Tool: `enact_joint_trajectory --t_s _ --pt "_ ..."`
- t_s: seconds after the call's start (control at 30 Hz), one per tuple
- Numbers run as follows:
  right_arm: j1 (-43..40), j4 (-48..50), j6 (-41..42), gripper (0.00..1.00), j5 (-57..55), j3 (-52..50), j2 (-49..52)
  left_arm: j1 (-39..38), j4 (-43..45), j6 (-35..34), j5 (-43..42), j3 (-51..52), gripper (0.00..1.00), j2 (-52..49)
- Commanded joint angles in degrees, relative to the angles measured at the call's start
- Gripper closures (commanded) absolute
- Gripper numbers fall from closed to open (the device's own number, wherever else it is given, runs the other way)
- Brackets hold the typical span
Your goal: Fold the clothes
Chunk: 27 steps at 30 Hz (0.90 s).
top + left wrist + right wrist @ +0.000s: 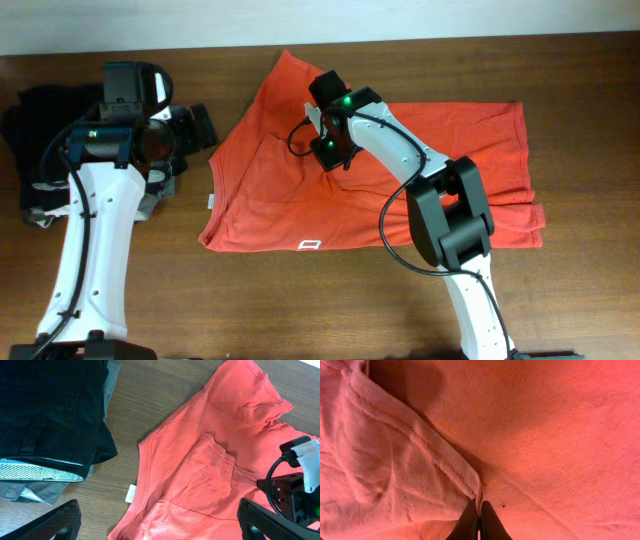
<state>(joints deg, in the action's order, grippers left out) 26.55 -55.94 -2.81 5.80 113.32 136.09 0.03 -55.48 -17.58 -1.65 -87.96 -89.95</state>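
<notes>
The orange-red T-shirt (400,175) lies spread and partly folded across the middle of the wooden table, with a small white logo near its front edge. It also shows in the left wrist view (210,470) and fills the right wrist view (520,420). My right gripper (330,152) is down on the shirt's upper left part, shut on a hemmed fold of the fabric (479,505). My left gripper (160,522) is open and empty, hovering above the shirt's left edge.
A stack of folded dark, grey and white garments (40,150) sits at the table's left, also seen in the left wrist view (45,425). Bare wood (280,300) runs along the front edge. A white tag (130,494) sticks out from the shirt's collar.
</notes>
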Motion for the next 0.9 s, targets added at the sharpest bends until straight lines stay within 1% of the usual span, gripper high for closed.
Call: enact_joint_trajectory --t_s 0.0,0.1,0.23,0.4,0.43,0.47,0.5,0.53,0.57,0.6,0.63,0.67,0.73,0.87 --pt "-0.5 -0.2 0.1 0.96 -0.5 0.0 -4.3 0.1 -0.1 0.3 0.0 0.1 0.01 -0.1" --pt "-0.7 -0.2 0.2 0.96 -1.5 0.0 -4.4 0.1 -0.1 0.3 0.0 0.1 0.01 -0.1" --pt "-0.8 -0.2 0.3 0.96 -5.9 0.0 -4.4 0.1 -0.1 0.3 0.0 0.1 0.01 -0.1" --pt "-0.8 0.3 0.3 0.95 -6.5 0.0 -4.4 0.1 -0.1 0.3 0.0 0.1 0.01 -0.1" --pt "-0.8 0.3 0.3 0.92 -6.5 0.0 -4.4 0.1 -0.1 0.3 0.0 0.1 0.01 -0.1" --pt "-0.8 0.3 0.3 0.84 -6.5 0.0 -4.4 0.1 -0.1 0.3 0.0 0.1 0.01 -0.1" --pt "-0.8 0.2 0.3 0.7 -6.5 0.0 -4.4 0.1 -0.1 0.3 0.0 0.1 0.0 -0.1" --pt "-0.8 0.1 0.3 0.64 -6.5 0.0 -4.4 0.1 -0.1 0.3 0.0 0.1 0.01 -0.1" --pt "-0.8 -0.2 0.3 0.61 -6.5 0.1 -4.5 0.1 -0.1 0.3 0.0 0.1 0.01 -0.1" --pt "-1.0 -0.9 0.3 0.54 -6.6 0.6 -4.8 0.1 -0.1 0.3 0.0 0.1 0.01 -0.1" --pt "-1.4 -1.9 0.3 0.5 -6.6 1.3 -5.2 0.1 -0.1 0.3 0.0 0.1 0.01 -0.1" --pt "-1.8 -3.2 0.6 0.49 -6.6 2.1 -5.8 0.1 -0.1 0.3 0.0 0.1 0.01 -0.1" --pt "-3.3 -6.6 4.0 0.46 -8.4 4.0 -7.6 0.1 -0.1 0.3 0.0 0.1 0.01 -0.1" --pt "-6.9 -15.2 6.1 0.46 -9.5 5.2 -13.0 0.1 -0.1 0.3 0.0 0.1 0.01 -0.1"
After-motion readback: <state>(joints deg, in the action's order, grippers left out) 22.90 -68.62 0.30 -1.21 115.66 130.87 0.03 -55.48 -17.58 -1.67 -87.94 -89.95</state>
